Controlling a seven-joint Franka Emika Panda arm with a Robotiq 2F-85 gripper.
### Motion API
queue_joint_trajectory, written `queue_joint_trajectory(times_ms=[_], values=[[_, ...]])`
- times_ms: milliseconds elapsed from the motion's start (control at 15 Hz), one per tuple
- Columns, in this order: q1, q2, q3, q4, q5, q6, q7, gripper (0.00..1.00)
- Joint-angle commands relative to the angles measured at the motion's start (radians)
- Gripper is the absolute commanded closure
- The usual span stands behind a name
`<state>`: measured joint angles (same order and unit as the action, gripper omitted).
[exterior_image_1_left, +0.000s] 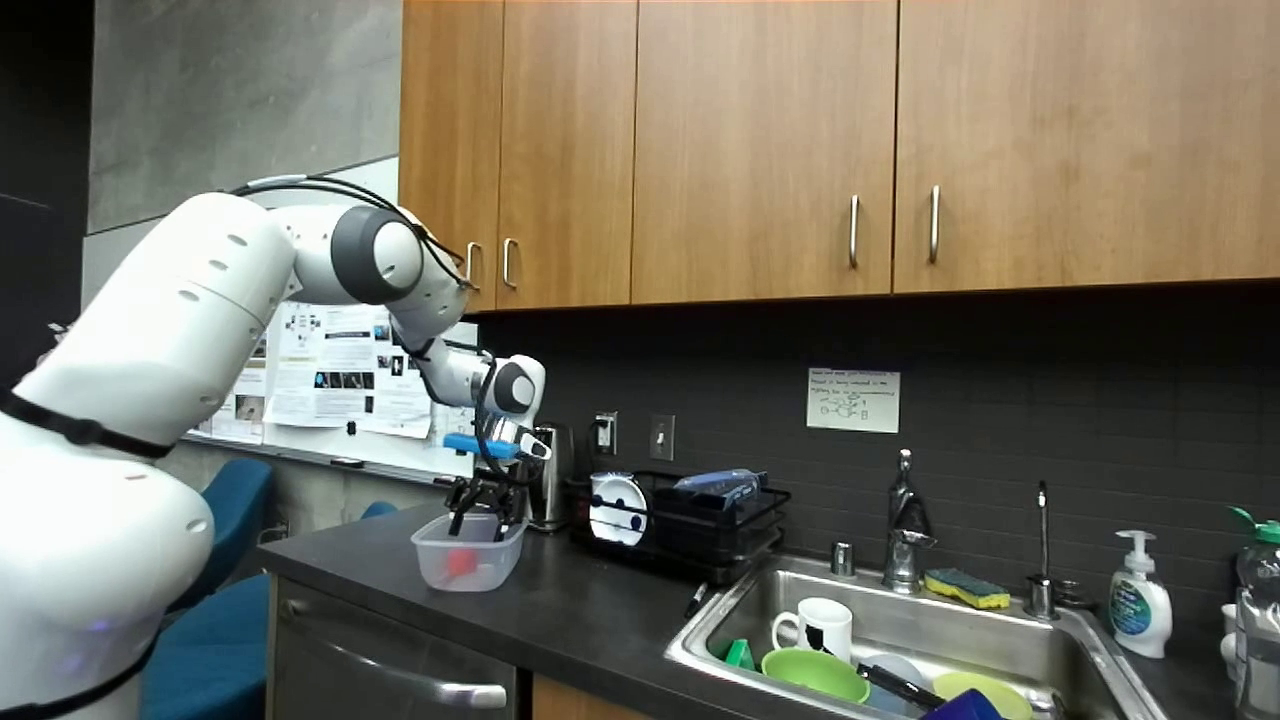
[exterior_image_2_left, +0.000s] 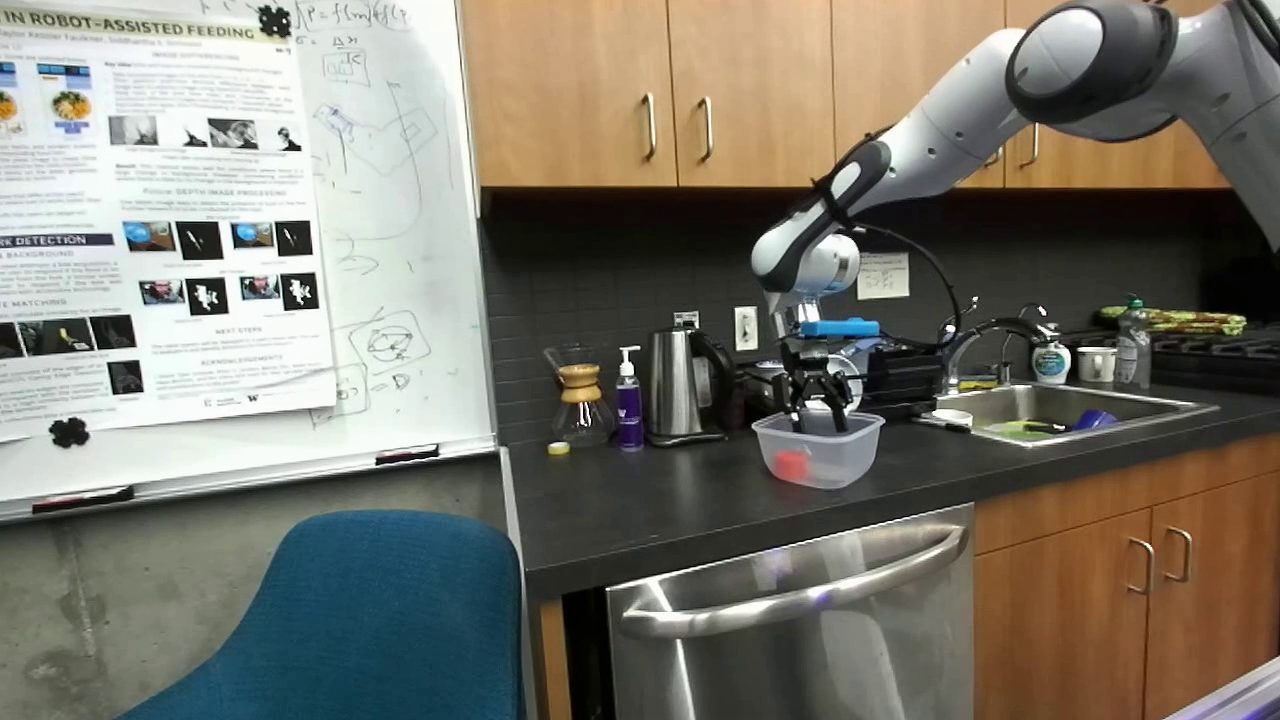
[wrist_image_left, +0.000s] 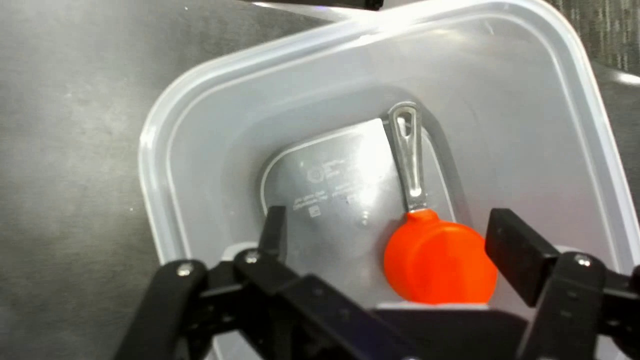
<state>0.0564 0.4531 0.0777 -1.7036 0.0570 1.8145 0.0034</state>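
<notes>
Along the counter (exterior_image_2_left: 600, 510), in an exterior view, a carafe (exterior_image_2_left: 581, 402), a bottle (exterior_image_2_left: 629, 410) and a kettle (exterior_image_2_left: 672, 385) come on the left, and the kettle stands near enough to the tub (exterior_image_2_left: 848, 460) that a careless sideways swing could knock it over. The tool (exterior_image_2_left: 818, 418) follows, pointing down at the tub's mouth, its jaws wide apart and gripping nothing. Seen from the wrist, the left-hand finger (wrist_image_left: 274, 235) has a gap between it and the scoop (wrist_image_left: 435, 260), which lies at the bottom of the tub with its metal handle (wrist_image_left: 409, 150) toward the top of that view. Its orange cup (wrist_image_left: 442, 267) sits off-centre, close by the right-hand finger (wrist_image_left: 520, 257); whether the two touch I cannot tell. Because of that offset, narrowing the jaws from this pose would probably let the right-hand finger shove the cup across before the left one meets it, and the round, smooth side might slip free or swing the handle against the wall. Coming lower could go wrong too: the right-hand fingertip might land on top of the cup, or the wide jaws might catch the sloping sides, and the tub, presumably light and standing loose, could then skid or tip. Farther right, the rack (exterior_image_2_left: 905, 378) is a snag if the tool drifts that way at rim height, and the sink (exterior_image_1_left: 940, 620) beyond it lies well apart, so a risk only in a long swing.
</notes>
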Motion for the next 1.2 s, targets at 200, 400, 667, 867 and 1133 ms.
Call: queue_joint_trajectory(times_ms=[200,400,667,867,1133], values=[[-0.007,-0.019,0.006,0.003,0.094,-0.014,-0.009,0.0],[0.003,-0.007,0.015,0.019,0.099,-0.017,-0.009,0.0],[0.019,0.011,0.028,0.037,0.11,-0.005,-0.005,0.0],[0.027,0.024,0.033,0.045,0.117,0.018,-0.003,0.0],[0.038,0.084,0.026,0.092,0.086,0.024,-0.003,0.0]])
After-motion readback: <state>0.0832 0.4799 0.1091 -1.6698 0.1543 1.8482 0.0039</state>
